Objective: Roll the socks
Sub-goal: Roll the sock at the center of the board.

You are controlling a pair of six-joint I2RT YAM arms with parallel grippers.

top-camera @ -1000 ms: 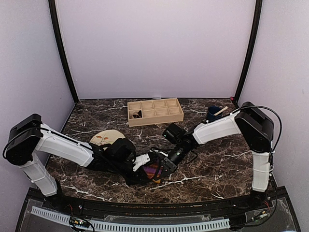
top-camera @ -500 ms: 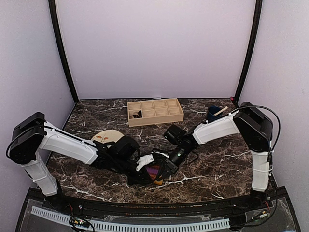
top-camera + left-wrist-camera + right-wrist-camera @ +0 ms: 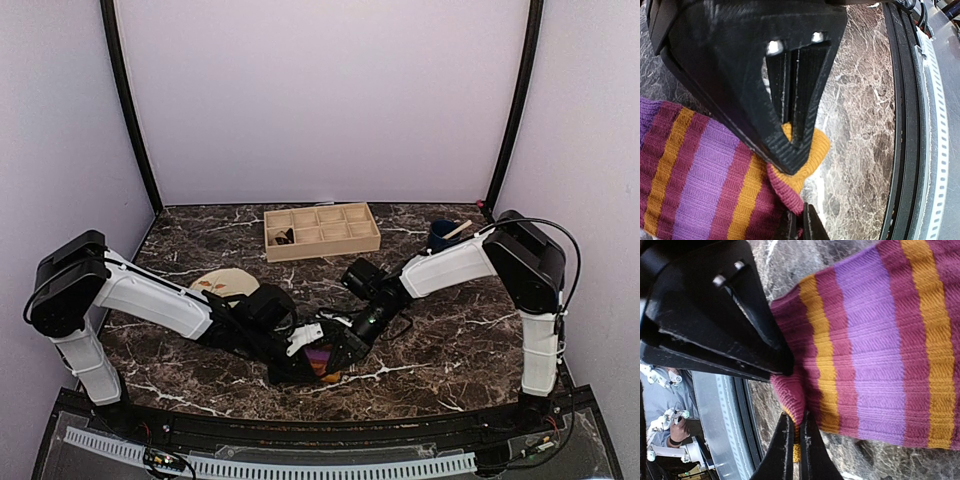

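Two arms reach in over the marble table [image 3: 450, 330] and meet near its front edge. One sock [image 3: 322, 358] shows plainly; a second one cannot be made out. Further back stand one wooden tray [image 3: 322, 249] with eight compartments, one round beige plate [image 3: 225, 283] partly hidden behind the left arm, and one small blue container [image 3: 443, 238] at the far right.

The sock lies flat on the table between the two grippers, near the front rail. It is knitted in ribs, with wide bands of magenta and lilac-purple split by narrower orange stripes. One end is orange with a dark red border, and there the fabric is bunched up into a fold.

The left gripper [image 3: 796, 187] is closing on that orange and red fold, its fingers astride the cloth but not yet clamped on it. The right gripper [image 3: 791, 395] has its fingers pressed together on the sock's dark red edge, with a sliver of orange showing just below them.
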